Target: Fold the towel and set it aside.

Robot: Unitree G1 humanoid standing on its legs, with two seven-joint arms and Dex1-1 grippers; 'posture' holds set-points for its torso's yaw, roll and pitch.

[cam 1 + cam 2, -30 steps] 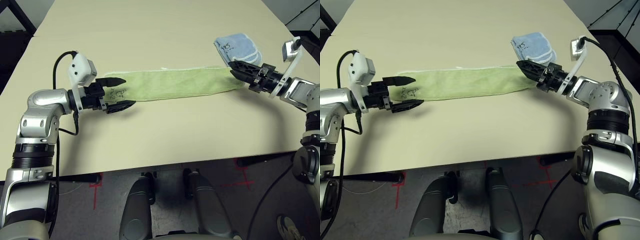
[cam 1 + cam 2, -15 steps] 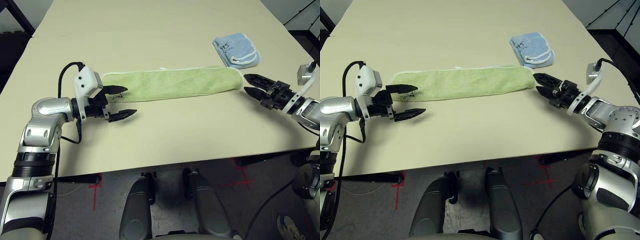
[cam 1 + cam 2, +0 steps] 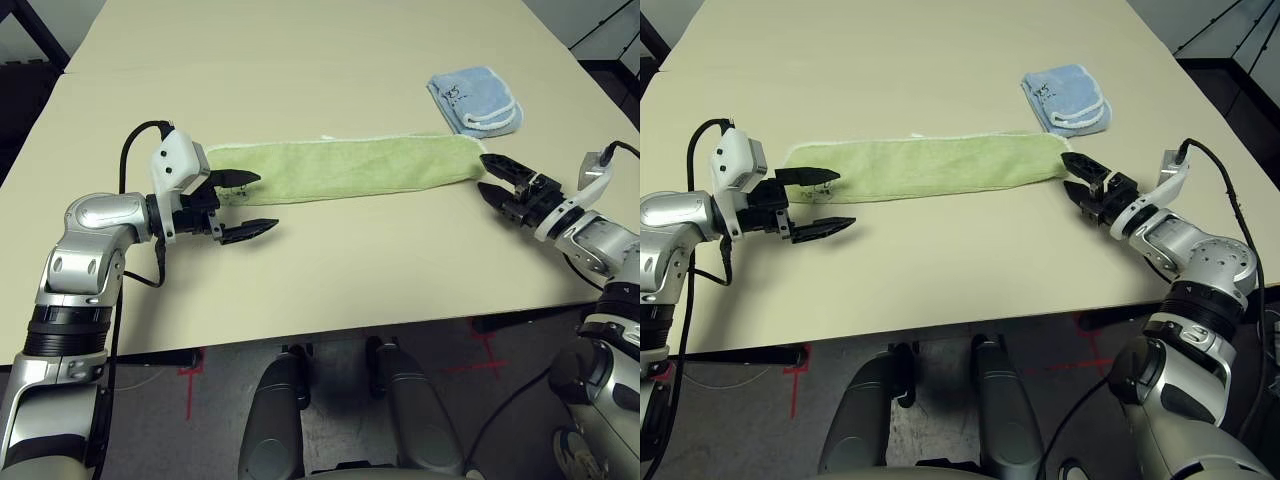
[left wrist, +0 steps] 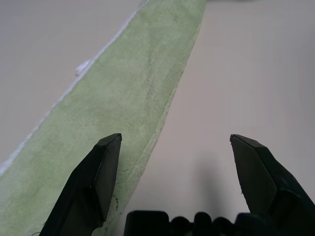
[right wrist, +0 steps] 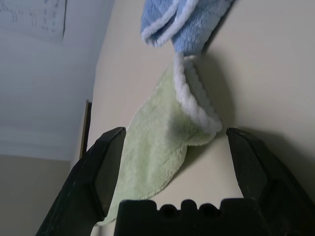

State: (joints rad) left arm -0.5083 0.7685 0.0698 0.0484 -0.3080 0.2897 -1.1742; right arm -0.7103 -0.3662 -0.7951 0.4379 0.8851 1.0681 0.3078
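**A:** Across the middle of the bench (image 3: 330, 270) lies the towel (image 3: 350, 166), a long narrow green strip running left to right. How should the grasp go?

**B:** Start at the left. The left claw (image 3: 244, 203) is released, its far finger over the towel's left end and its near finger over bare bench. It should shift further onto the cloth so both layers sit between the fingers before clenching.

**A:** And the right?

**B:** The right claw (image 3: 492, 176), also released, sits just beside the towel's rounded right end. I'd ease it forward and low, then pinch.

**A:** What do the wrist cameras add?

**B:** The right wrist view shows the doubled white edging at that end, with the blue cloth (image 5: 187, 22) behind.
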